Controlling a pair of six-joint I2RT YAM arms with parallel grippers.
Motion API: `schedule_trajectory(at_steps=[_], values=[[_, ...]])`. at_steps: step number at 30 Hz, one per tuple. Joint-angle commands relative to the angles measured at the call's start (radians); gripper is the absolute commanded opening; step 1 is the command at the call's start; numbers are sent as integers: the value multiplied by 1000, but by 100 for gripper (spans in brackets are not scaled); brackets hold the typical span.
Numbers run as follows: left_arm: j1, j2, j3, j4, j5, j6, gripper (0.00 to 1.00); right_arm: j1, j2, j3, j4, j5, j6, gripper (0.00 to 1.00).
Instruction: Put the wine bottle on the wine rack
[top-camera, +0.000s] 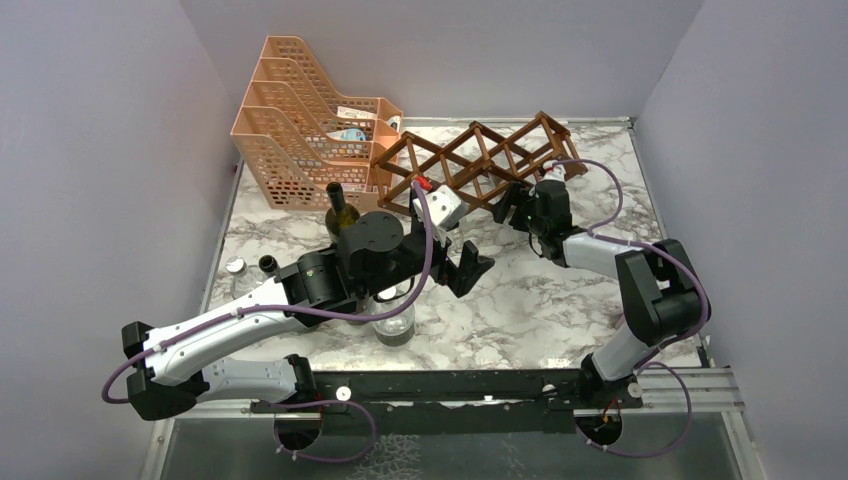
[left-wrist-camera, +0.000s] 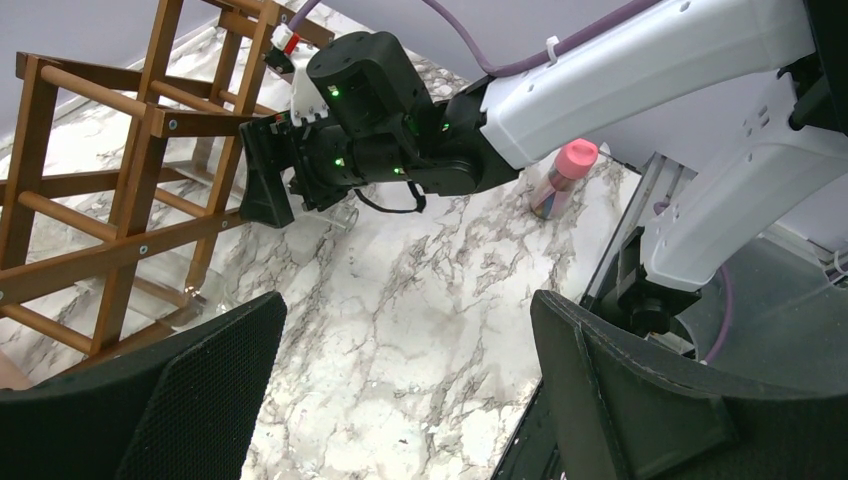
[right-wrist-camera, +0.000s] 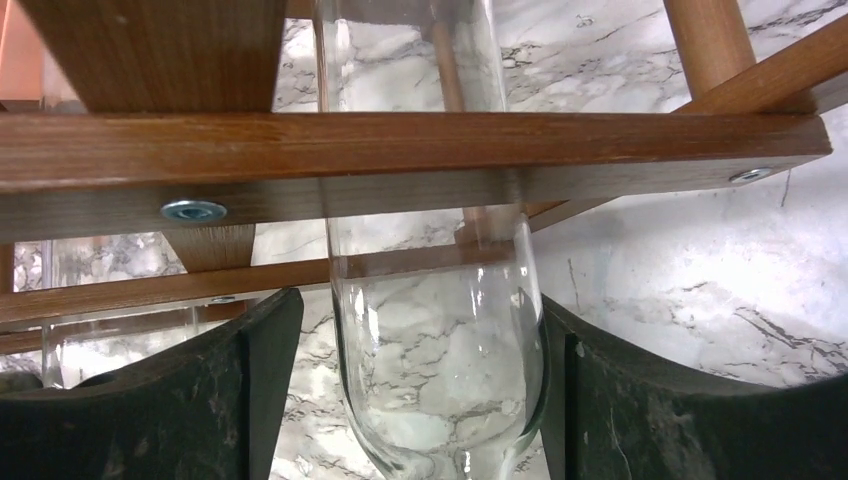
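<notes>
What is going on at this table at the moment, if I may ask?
The right gripper is at the wine rack, where a clear bottle pokes through one of the openings. Its jaws stand on either side of the bottle, with a gap showing on one side. The left gripper hovers open and empty over the marble table. A green bottle stands upright near the rack.

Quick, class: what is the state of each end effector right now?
Left end effector: open, holding nothing.
Right end effector: open around the clear wine bottle in the wine rack, with a gap at one finger.
</notes>
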Motion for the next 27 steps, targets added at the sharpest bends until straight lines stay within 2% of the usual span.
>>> schedule_trajectory(at_steps=[1, 10, 18, 22, 27], values=[[1, -9, 36, -6, 15, -6, 99, 3, -46, -7, 22, 31, -60, 83], [0, -11, 34, -12, 8, 8, 99, 3, -158, -44, -57, 86, -144, 91], [2, -18, 18, -14, -6, 18, 99, 3, -256, -65, -271, 106, -170, 91], [1, -16, 11, -15, -11, 25, 99, 3, -267, -68, -349, 92, -172, 89], [1, -15, 9, -14, -11, 28, 99, 3, -214, -24, -397, 33, -189, 80]])
